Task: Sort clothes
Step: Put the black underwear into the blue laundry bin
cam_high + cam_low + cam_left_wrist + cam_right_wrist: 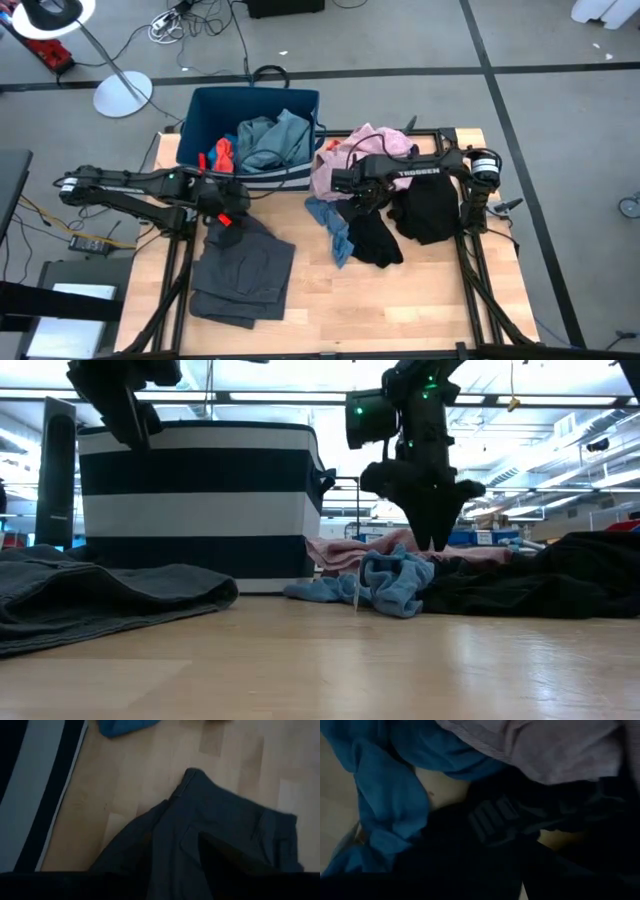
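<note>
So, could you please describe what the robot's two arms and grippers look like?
Both arms are dark, slim and jointed. The right arm carries white TROSSEN lettering on its long link and a round black-and-white part at its base end. The left arm shows a small green light, and red-orange fabric lies by the left gripper. The right gripper looks dark and tapering, with green lights above.

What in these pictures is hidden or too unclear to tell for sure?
- Right gripper: high view, its fingers merge with the black garment; a grip can't be confirmed.
- Bin: low view shows only its striped wall; contents hidden.
- Dark grey garment: high view, upper edge covered by the left gripper.
</note>
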